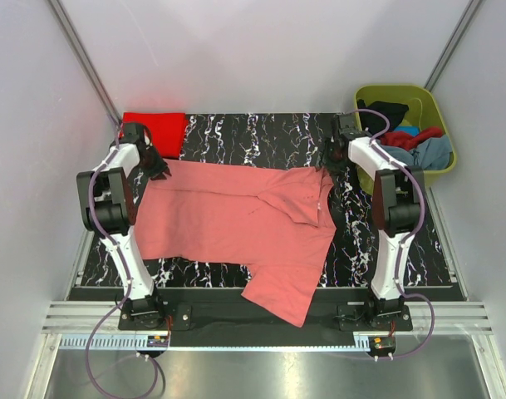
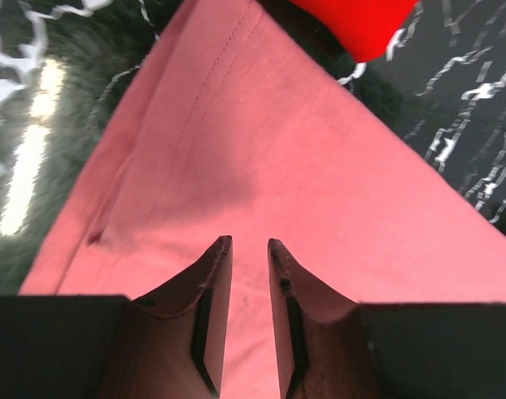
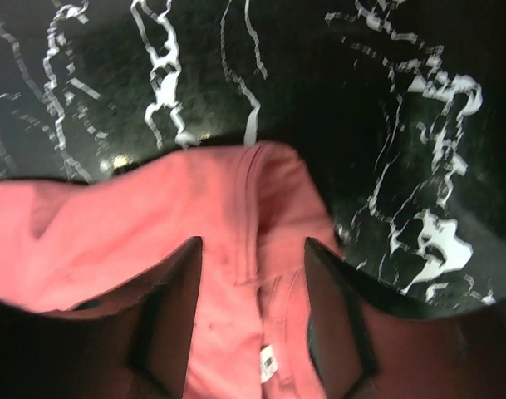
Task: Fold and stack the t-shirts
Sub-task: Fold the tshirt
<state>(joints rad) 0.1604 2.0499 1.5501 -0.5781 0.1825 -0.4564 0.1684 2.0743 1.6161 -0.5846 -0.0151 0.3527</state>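
The left gripper [image 2: 250, 243] holds its 2 dark fingers [image 2: 207, 299] only a narrow slot apart, with nothing pinched between them. They hover directly over the far left corner of the salmon-pink cotton t-shirt [image 1: 236, 220]; whether the tips touch the cloth cannot be told. The right gripper [image 3: 253, 245] has its fingers [image 3: 174, 307] spread wide and also empty, straddling a bunched, seamed fold of the same shirt where a small white label [image 3: 269, 362] shows. The shirt lies spread on the black white-veined marble-pattern mat [image 1: 261, 133], its long axis running from the mat's left side to its right. The stitched hem lies at the left end and the rumpled, folded-over end with the label points to the right. One lobe of cloth trails down over the mat's near edge. A folded bright red t-shirt [image 1: 157, 129] sits at the mat's far left corner, just beside the left gripper. Beyond the mat's far right corner stands an olive-green plastic tub [image 1: 402, 90] holding crumpled black [image 1: 385, 110], dark red [image 1: 415, 137] and grey-blue [image 1: 435, 154] shirts.
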